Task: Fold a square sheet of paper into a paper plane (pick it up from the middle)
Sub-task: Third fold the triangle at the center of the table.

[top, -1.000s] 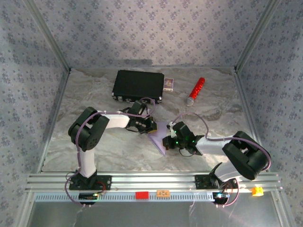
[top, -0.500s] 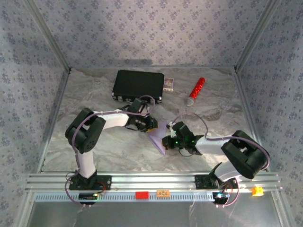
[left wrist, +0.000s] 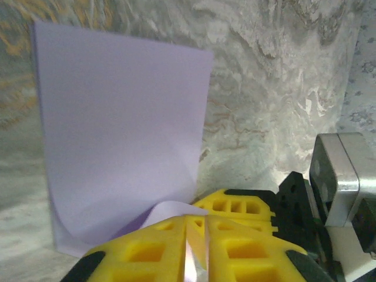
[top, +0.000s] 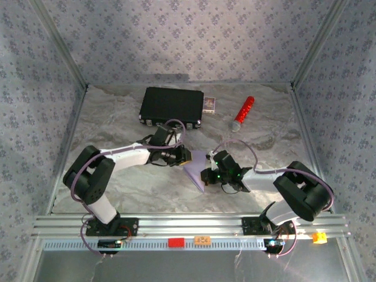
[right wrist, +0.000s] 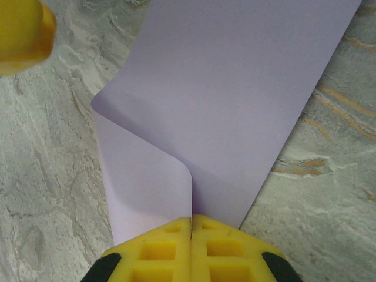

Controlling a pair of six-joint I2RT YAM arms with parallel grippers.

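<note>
**Sheet held at one edge, mid-bench**

The square sheet of paper (top: 197, 170) sits near the middle of the bench (top: 117, 123), between the two arms and slightly closer to the near edge than to the far edge. From above, its visible part is a narrow wedge. The long axis runs roughly from the far edge toward the near edge, and the tip points at the near edge.

Left fingers (left wrist: 241, 252): almost fully closed, with only a thin slit between them. The sheet's nearest edge curls up off the bench and passes below the tips. The rest of the sheet lies flat, extending straight away from them.

Right fingers (right wrist: 164, 249): closed tight together, pinching the sheet at its edge. Just left of the grip, a flap is curled over onto the sheet. The sheet runs away from the tips as a long band, angled to the right.

Along the far edge lie a black case (top: 171, 104), a small card box (top: 210, 104) and a red-and-silver cylinder (top: 242, 113), all well apart from the sheet.
</note>
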